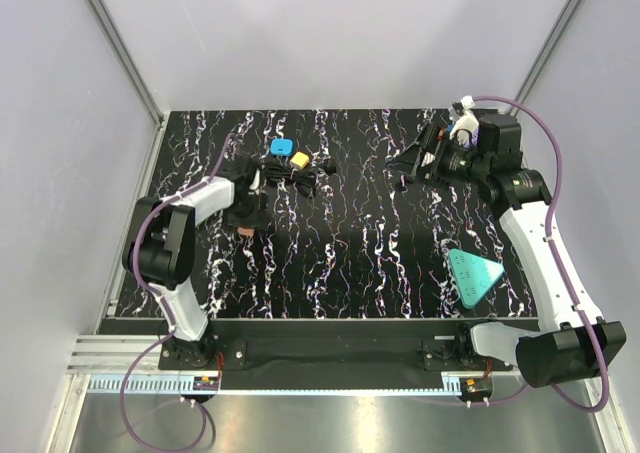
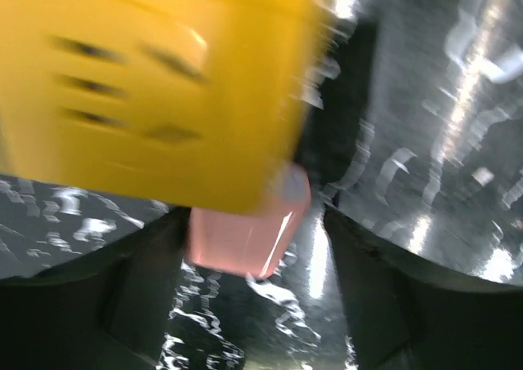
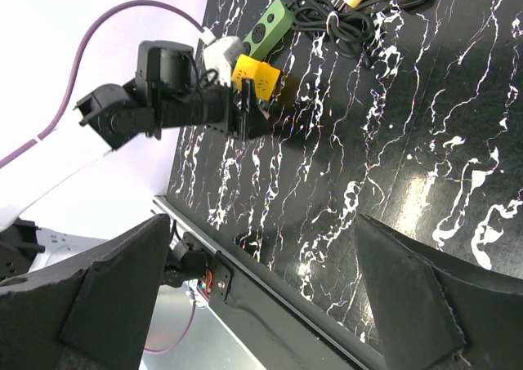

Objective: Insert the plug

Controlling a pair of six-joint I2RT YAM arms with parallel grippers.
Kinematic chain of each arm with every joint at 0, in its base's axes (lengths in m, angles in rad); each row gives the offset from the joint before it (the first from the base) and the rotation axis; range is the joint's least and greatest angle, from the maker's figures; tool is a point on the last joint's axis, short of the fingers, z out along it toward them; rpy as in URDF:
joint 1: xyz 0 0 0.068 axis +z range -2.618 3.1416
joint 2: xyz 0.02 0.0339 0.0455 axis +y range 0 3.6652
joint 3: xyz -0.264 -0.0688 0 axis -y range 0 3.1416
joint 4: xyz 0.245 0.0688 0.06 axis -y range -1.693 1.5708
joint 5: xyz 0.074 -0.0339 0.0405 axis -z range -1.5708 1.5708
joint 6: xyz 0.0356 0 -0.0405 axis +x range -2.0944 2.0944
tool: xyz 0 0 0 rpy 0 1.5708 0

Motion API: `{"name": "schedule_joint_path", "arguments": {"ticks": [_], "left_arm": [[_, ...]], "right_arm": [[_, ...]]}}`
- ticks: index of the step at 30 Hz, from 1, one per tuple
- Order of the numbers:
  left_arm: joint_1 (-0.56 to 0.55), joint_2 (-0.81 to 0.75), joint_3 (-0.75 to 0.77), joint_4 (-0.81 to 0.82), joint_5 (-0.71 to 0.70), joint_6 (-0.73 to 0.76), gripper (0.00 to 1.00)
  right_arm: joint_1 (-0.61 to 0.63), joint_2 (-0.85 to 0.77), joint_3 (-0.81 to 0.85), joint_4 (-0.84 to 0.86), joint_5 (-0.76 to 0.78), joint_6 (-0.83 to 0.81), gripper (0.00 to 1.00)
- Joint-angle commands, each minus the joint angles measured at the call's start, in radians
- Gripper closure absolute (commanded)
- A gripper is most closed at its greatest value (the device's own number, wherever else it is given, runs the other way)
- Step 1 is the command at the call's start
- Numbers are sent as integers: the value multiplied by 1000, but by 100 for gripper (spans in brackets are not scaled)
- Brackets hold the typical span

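Pickup stage, I'd judge: the left hand [image 1: 246, 213] sits over the yellow plug block [image 2: 155, 84] and a pink piece [image 2: 241, 243], left of centre on the counter [image 1: 350, 233]. It's not clamped yet. The right hand [image 1: 410, 163] gapes. Next: a firm grip.

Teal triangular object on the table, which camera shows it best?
The top external view: the teal triangular object lies whole and unobstructed on the black marbled table, beside the right arm. Neither wrist view shows it.

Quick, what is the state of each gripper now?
Left gripper: open around a pink piece; not gripped yet.
Right gripper: open, empty.
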Motion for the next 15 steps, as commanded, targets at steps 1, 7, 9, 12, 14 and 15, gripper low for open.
{"name": "schedule_joint_path", "arguments": {"ticks": [1, 7, 9, 12, 14, 15], "left_arm": [[-61, -40, -37, -28, -10, -35, 31], [-92, -65, -41, -45, -23, -75, 28], [-92, -60, -28, -58, -74, -86, 22], [-87, -39, -4, -68, -114, -110, 19], [-87, -26, 10, -68, -109, -118, 20], [-87, -14, 22, -67, -103, -124, 21]], "right_arm": [[3, -16, 1, 29, -23, -4, 0], [3, -1, -8, 29, -21, -1, 0], [3, 1, -11, 31, -17, -1, 0], [2, 4, -10, 29, -14, 0, 0], [3, 7, -8, 31, -14, 3, 0], [3, 7, -8, 31, -12, 2, 0]]}}
